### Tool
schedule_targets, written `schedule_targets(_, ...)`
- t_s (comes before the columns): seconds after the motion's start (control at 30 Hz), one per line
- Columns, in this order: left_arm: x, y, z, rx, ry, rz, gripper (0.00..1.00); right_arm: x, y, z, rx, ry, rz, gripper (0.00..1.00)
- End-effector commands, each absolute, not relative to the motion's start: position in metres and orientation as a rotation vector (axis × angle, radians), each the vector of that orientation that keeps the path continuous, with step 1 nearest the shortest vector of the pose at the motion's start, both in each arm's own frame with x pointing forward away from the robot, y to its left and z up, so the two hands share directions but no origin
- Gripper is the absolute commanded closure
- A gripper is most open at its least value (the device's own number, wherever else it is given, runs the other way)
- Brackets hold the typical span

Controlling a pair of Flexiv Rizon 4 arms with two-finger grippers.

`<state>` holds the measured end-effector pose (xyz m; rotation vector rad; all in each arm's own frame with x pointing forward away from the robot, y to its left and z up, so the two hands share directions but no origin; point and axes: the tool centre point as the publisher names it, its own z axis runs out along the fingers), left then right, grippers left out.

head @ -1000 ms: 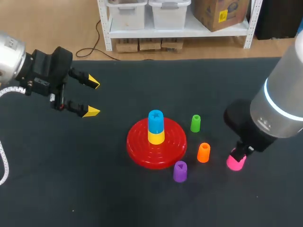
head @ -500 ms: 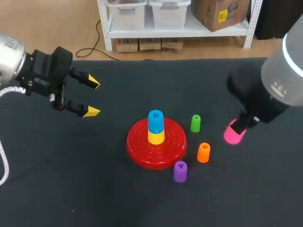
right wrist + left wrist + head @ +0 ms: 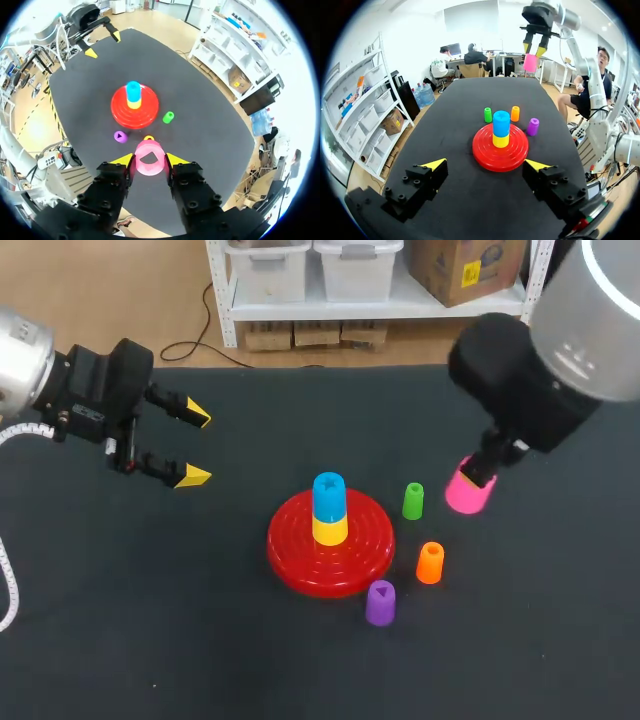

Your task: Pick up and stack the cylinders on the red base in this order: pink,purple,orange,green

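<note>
The right gripper (image 3: 149,161) is closed on the pink cylinder (image 3: 468,490), with one yellow-tipped finger on each side of it; in the right wrist view the cylinder sits squarely between the fingers, its open end facing the camera. Compared with one second ago, when this cylinder was already held above the table in the lower right of the head view, it has been lifted higher and carried up and to the left. It now appears right of centre, just right of the green cylinder (image 3: 413,500) and apart from it. The right arm has shifted with it and now enters from the upper right corner. The left wrist view confirms that the held cylinder hangs high above the table surface. The red base (image 3: 300,570) is at the centre of the head view and carries a yellow cylinder (image 3: 330,530) with a blue cylinder (image 3: 329,496) on top. The orange cylinder (image 3: 430,562) stands just right of the base and the purple cylinder (image 3: 380,602) at its lower right edge; none of these has moved. The left gripper (image 3: 197,447) has stayed at the upper left, fingers spread wide, holding nothing.
</note>
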<state>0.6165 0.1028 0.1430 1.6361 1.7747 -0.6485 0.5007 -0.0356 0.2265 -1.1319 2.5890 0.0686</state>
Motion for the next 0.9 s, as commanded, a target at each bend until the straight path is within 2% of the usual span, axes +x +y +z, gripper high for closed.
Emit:
schedule_targets(0.03, 0.617, 0.103, 0.142, 1.636, 1.770, -0.651, 0.00, 0.506, -0.012, 0.228, -1.174, 2.625, 0.029, 1.00)
schedule_targets(0.9, 0.617, 0.103, 0.142, 1.636, 1.770, -0.651, 0.00, 0.537, 0.094, 0.184, -1.190, 2.657, -0.045, 1.00)
